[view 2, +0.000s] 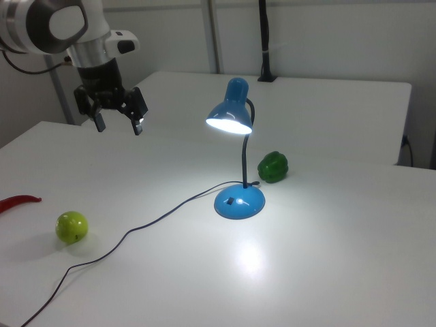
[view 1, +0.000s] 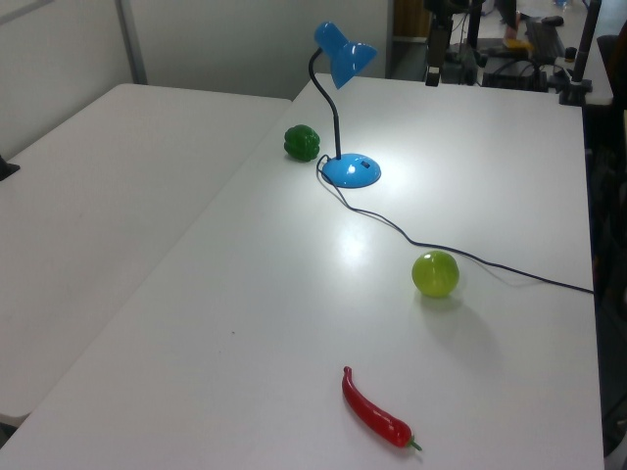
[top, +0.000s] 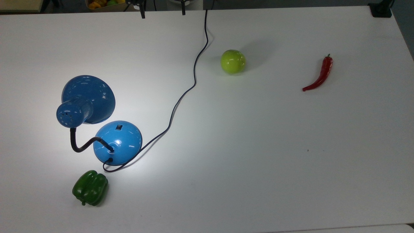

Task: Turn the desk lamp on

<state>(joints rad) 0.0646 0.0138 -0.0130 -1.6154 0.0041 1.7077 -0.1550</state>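
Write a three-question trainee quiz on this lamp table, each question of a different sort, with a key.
1. True or false: the desk lamp is lit.
2. In the right view, which thing lies nearest the lamp's base? A) green bell pepper B) green apple C) red chili
3. Fill in: the hand hangs above the table with its fingers ____.

Key:
1. True; the shade glows and a bright patch lies on the table.
2. A
3. open

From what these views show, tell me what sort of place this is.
Probably a robotics lab: a robot arm's gripper hangs over a plain white table set with a lit desk lamp and stray produce.
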